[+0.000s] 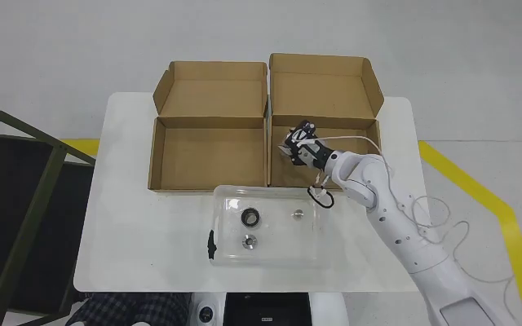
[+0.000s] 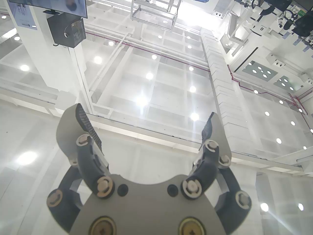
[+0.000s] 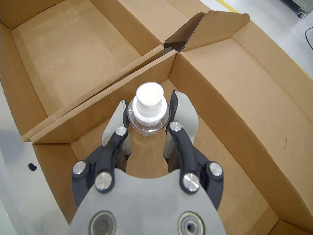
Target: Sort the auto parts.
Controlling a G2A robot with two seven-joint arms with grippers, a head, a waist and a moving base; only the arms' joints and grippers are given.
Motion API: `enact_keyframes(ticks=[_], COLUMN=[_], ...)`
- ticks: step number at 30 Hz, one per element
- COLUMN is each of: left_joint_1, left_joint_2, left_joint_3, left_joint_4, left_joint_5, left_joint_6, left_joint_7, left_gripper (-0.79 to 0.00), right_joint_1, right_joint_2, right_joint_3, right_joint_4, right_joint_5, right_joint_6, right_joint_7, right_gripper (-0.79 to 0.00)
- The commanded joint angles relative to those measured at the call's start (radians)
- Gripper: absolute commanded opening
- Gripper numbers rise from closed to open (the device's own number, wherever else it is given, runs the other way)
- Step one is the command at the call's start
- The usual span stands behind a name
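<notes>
A white table (image 1: 122, 228) stands on pale grey floor (image 1: 65, 57) crossed by a yellow line (image 1: 469, 179).

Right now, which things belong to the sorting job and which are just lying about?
Job: white-capped clear part in the right fingers; left cardboard box; right cardboard box; clear tray holding black ring, metal ring, small metal part.
Lying about: dark frame beside the table; yellow floor tape; small black piece at the tray's edge, purpose unclear.
</notes>
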Motion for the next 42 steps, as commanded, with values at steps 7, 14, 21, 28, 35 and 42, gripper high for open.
enact_keyframes(ticks=[7, 14, 21, 28, 35, 42], left_joint_1=[0.000, 0.000, 0.000, 0.000, 0.000, 0.000], left_joint_2=[0.000, 0.000, 0.000, 0.000, 0.000, 0.000], left_joint_3=[0.000, 0.000, 0.000, 0.000, 0.000, 0.000], left_joint_4=[0.000, 0.000, 0.000, 0.000, 0.000, 0.000], left_joint_5=[0.000, 0.000, 0.000, 0.000, 0.000, 0.000], left_joint_6=[0.000, 0.000, 0.000, 0.000, 0.000, 0.000], left_joint_7=[0.000, 0.000, 0.000, 0.000, 0.000, 0.000], left_gripper=[0.000, 0.000, 0.000, 0.000, 0.000, 0.000], right_joint_1=[-0.033, -0.109, -0.209, -0.341, -0.465, -0.546], right_joint_2=[0.013, 0.040, 0.070, 0.096, 0.117, 0.131], right_joint_3=[0.064, 0.151, 0.209, 0.257, 0.284, 0.277], right_joint_4=[-0.086, -0.233, -0.416, -0.584, -0.676, -0.706], right_joint_5=[0.001, 0.017, 0.063, 0.011, -0.101, -0.226], right_joint_6=[-0.022, -0.122, -0.296, -0.366, -0.434, -0.463], right_joint_7=[0.004, 0.091, 0.235, 0.296, 0.275, 0.259], right_gripper=[0.000, 0.000, 0.000, 0.000, 0.000, 0.000])
